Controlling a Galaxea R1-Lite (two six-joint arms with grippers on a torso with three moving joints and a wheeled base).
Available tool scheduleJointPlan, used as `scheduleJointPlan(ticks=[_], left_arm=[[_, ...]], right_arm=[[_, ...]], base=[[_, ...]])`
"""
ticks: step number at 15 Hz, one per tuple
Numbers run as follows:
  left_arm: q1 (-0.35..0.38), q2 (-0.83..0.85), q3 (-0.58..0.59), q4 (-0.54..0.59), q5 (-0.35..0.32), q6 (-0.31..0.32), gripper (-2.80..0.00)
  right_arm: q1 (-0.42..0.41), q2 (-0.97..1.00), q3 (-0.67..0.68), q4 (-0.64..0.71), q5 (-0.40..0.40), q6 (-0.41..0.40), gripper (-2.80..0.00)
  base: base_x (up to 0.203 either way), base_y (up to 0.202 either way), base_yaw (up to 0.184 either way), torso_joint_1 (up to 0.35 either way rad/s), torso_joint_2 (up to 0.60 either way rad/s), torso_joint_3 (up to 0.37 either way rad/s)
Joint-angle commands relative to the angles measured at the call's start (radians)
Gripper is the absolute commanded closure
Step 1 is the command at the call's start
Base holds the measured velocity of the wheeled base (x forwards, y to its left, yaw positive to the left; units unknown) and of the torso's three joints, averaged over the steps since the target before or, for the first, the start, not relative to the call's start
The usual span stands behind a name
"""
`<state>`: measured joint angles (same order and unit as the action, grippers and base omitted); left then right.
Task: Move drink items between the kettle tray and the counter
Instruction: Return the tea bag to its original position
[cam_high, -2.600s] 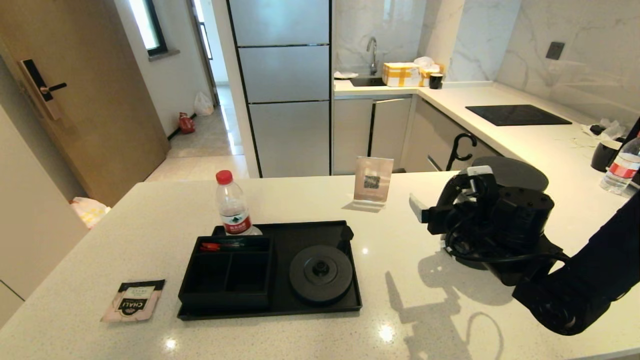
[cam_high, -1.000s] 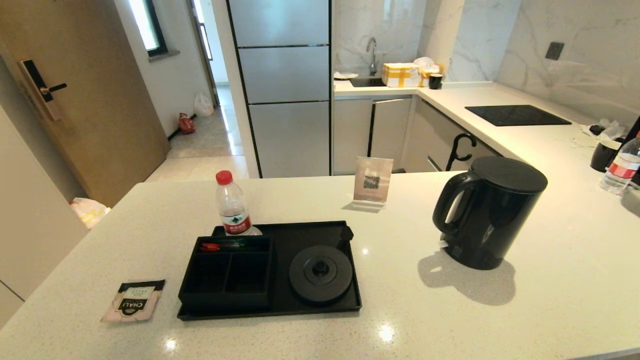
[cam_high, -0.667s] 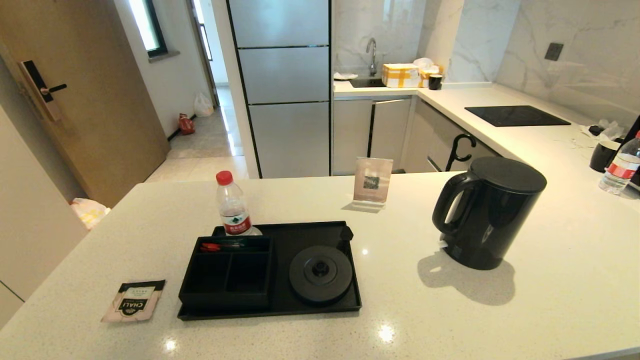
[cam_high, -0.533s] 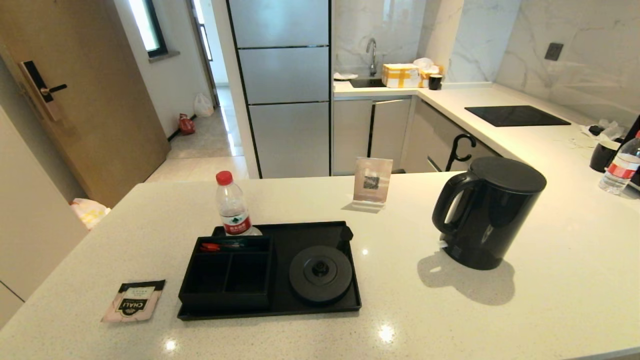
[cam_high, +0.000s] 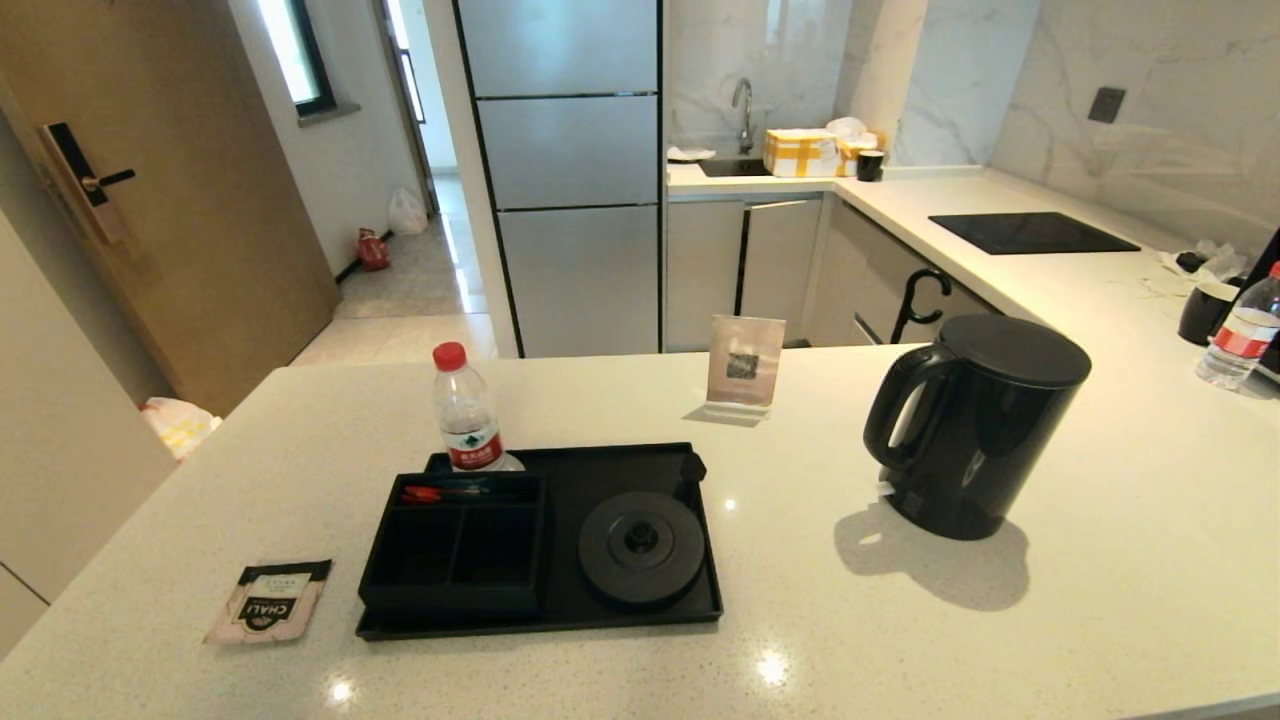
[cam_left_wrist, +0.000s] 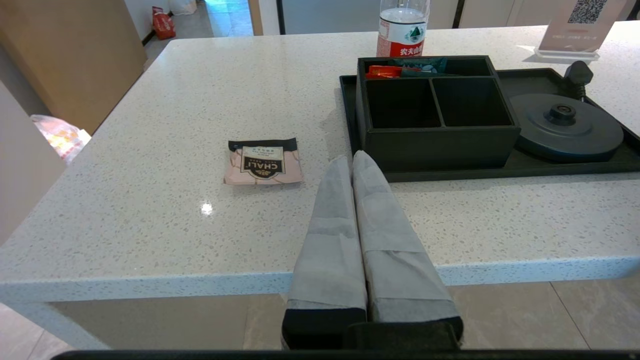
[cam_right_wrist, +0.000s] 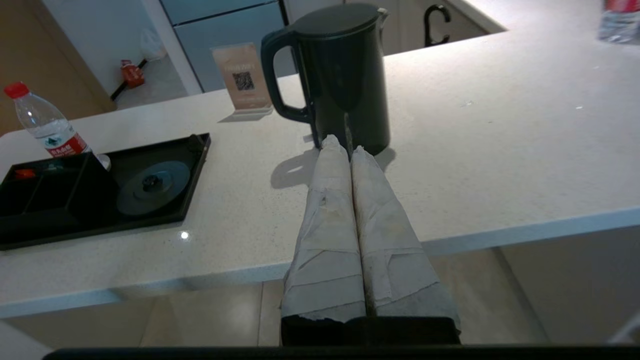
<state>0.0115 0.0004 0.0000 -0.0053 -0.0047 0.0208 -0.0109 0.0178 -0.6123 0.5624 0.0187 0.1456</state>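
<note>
The black kettle (cam_high: 975, 425) stands upright on the beige counter (cam_high: 850, 620), well right of the black tray (cam_high: 712, 570), its handle toward the tray. The round kettle base (cam_high: 640, 548) is bare; the compartment box (cam_high: 455, 545) sits at the tray's left end. The CHALI tea sachet (cam_high: 267, 600) lies flat on the counter left of the tray. Neither arm shows in the head view. My left gripper (cam_left_wrist: 351, 159) is shut and empty, held back at the counter's near edge, the sachet (cam_left_wrist: 263, 161) ahead of it. My right gripper (cam_right_wrist: 344, 147) is shut and empty, short of the kettle (cam_right_wrist: 340, 75).
A red-capped water bottle (cam_high: 465, 410) stands at the tray's back left corner. A QR sign stand (cam_high: 745, 365) sits behind the tray. Red packets (cam_high: 430, 492) lie in the box's back slot. A black mug (cam_high: 1205, 312) and second bottle (cam_high: 1240, 335) are far right.
The right arm, which was at the kettle 2.6 s ago, has drawn back out of the head view, leaving the kettle standing on the counter. Nothing on the counter has moved in the last second.
</note>
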Motion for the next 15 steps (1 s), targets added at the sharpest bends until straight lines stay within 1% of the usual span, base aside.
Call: scheduleJointPlan(ticks=[1,3,4,5,6,8,9,12,15], left_arm=[[0.001,0.000,0.002,-0.001,0.000,0.001,0.00],[0.001,0.000,0.002,-0.001,0.000,0.001,0.00],[0.001,0.000,0.002,-0.001,0.000,0.001,0.00],[0.001,0.000,0.002,-0.001,0.000,0.001,0.00],[-0.001,0.000,0.001,-0.001,0.000,-0.001,0.00],[-0.001,0.000,0.002,-0.001,0.000,-0.001,0.00],[0.000,-0.001,0.001,-0.001,0.000,-0.001,0.00],[0.001,0.000,0.000,-0.001,0.000,-0.001,0.00],[-0.001,-0.002,0.002,-0.001,0.000,-0.001,0.00]], right_arm=[[0.001,-0.019,0.180,-0.226,0.015,-0.006,0.00],[0.001,-0.018,0.376,-0.427,0.021,-0.044,0.00],[0.002,-0.018,0.438,-0.530,0.024,-0.063,0.00],[0.002,-0.018,0.457,-0.569,0.027,-0.080,0.00],[0.001,-0.017,0.467,-0.562,0.018,-0.088,0.00],[0.001,-0.017,0.575,-0.542,-0.013,-0.115,0.00],[0.000,-0.017,0.602,-0.532,-0.029,-0.129,0.00],[0.000,-0.018,0.612,-0.568,-0.029,-0.118,0.00],[0.000,-0.018,0.612,-0.569,-0.031,-0.118,0.00]], base=[[0.000,0.000,0.000,0.000,0.00,0.000],[0.000,0.000,0.000,0.000,0.00,0.000],[0.000,0.000,0.000,0.000,0.00,0.000],[0.000,0.000,0.000,0.000,0.00,0.000],[0.000,0.000,0.000,0.000,0.00,0.000],[0.000,0.000,0.000,0.000,0.00,0.000],[0.000,0.000,0.000,0.000,0.00,0.000],[0.000,0.000,0.000,0.000,0.00,0.000],[0.000,0.000,0.000,0.000,0.00,0.000]])
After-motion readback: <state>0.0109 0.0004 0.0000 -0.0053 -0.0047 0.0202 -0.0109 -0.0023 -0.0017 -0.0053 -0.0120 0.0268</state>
